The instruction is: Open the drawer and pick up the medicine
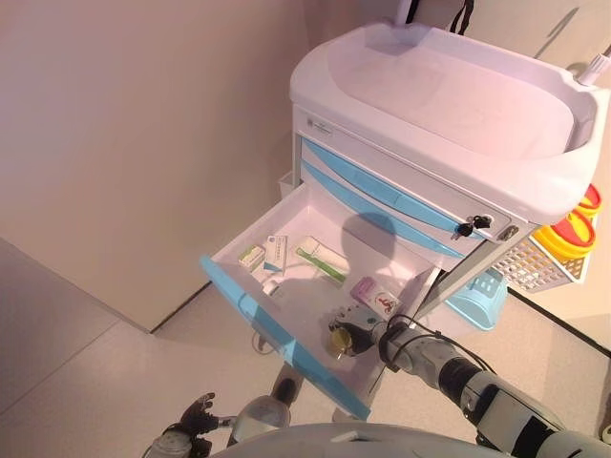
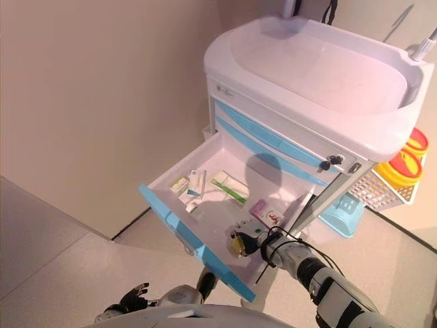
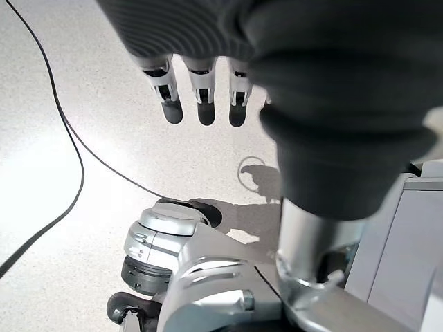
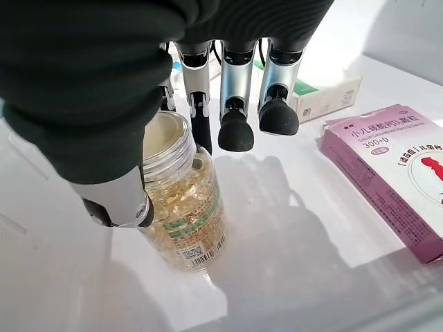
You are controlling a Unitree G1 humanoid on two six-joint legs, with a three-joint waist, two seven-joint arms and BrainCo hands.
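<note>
The cart's (image 1: 449, 95) lowest drawer, with a blue front (image 1: 250, 307), stands pulled out. A clear medicine bottle of yellow capsules (image 4: 183, 200) stands upright on the drawer floor near the front right (image 1: 338, 342). My right hand (image 1: 365, 334) is inside the drawer at the bottle. In the right wrist view its thumb (image 4: 114, 194) presses one side of the bottle and one finger (image 4: 201, 117) the other, while the other fingers curl free above. My left hand (image 1: 196, 412) hangs low by the floor, and its fingers (image 3: 201, 90) are straight and hold nothing.
A pink medicine box (image 4: 394, 173) lies just beside the bottle. A green-and-white box (image 1: 320, 258) and two small boxes (image 1: 252, 256) lie farther back in the drawer. A wire basket (image 1: 525, 267), a yellow container (image 1: 573, 229) and a blue basket (image 1: 477, 301) hang on the cart's right side.
</note>
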